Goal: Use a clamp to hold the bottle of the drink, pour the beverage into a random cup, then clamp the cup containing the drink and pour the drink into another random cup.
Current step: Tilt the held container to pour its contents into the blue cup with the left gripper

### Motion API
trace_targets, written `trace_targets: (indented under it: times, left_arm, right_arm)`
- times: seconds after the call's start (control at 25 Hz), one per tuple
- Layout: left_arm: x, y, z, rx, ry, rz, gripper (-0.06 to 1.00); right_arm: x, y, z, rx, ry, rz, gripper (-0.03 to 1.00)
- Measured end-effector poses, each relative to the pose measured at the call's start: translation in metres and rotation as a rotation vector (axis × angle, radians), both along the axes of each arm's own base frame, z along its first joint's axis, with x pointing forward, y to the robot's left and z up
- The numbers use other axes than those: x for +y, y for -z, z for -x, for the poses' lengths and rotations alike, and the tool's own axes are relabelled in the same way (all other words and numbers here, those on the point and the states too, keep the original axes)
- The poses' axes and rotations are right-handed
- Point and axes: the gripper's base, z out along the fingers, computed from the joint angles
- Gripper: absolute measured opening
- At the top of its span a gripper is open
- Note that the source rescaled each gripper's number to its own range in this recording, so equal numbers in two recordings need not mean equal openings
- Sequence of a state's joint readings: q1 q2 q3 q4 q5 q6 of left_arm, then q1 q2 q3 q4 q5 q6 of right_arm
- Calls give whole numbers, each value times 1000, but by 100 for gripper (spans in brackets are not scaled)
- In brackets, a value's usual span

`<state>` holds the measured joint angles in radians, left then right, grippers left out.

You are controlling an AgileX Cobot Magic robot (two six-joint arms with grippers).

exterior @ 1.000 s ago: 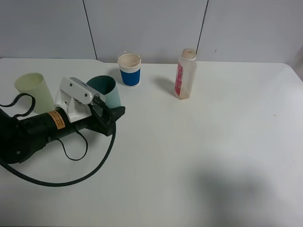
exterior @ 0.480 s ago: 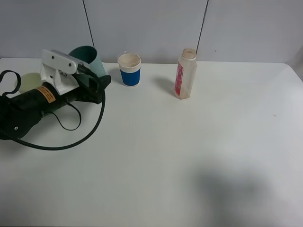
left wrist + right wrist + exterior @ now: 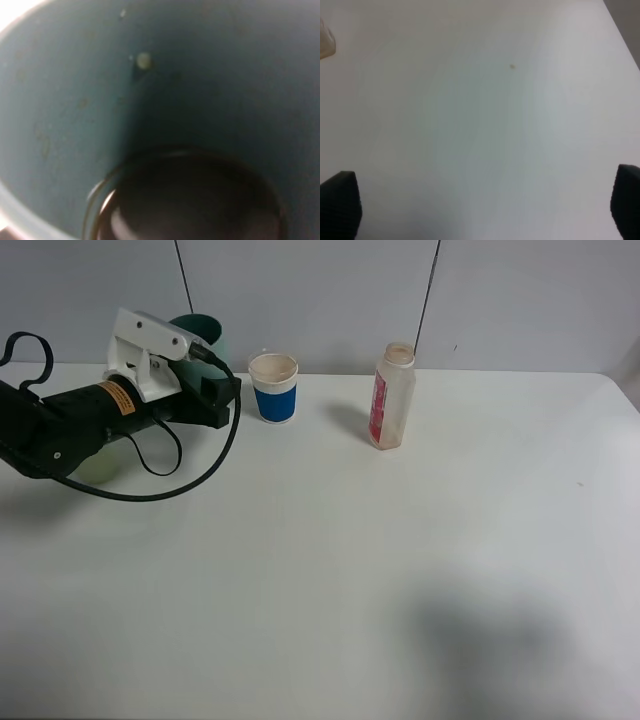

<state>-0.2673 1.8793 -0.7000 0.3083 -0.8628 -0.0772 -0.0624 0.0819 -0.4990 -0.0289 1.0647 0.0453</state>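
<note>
— White counter [image 3: 400, 570], grey panelled wall behind it. What do we see at our left fingers [image 3: 218, 402]?
— We see them clamped on the teal cup [image 3: 205, 332], which is held up off the counter at the far left. Our wrist view looks straight into it, and the dark beverage [image 3: 190, 205] is pooled at its bottom.
— And outward from there?
— Just right of it stands the white cup with the blue band [image 3: 273, 387], upright. Further right the bottle [image 3: 391, 397] stands upright too, apart from that cup.
— Our right fingers [image 3: 340, 207]?
— Spread wide, gripping nothing, over the counter's right side. We also glimpse a pale green cup [image 3: 98, 466] under our left arm.
</note>
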Motion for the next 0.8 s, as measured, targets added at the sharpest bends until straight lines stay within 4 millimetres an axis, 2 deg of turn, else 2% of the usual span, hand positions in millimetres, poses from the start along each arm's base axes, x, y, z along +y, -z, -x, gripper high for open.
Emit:
trace_targets:
  times: [0.12, 0.32, 0.52, 0.8]
  left_arm:
    - [0, -1, -10, 48, -15, -66, 1]
    - [-1, -11, -25, 28, -16, -127, 1]
    - [6, -19, -41, 77, -35, -211, 1]
    - [15, -22, -50, 149, -45, -324, 1]
  right_arm:
    - [0, 0, 0, 0, 0, 0, 100]
    - [0, 0, 0, 0, 0, 0, 100]
    - [0, 0, 0, 0, 0, 0, 100]
    - [0, 0, 0, 0, 0, 0, 100]
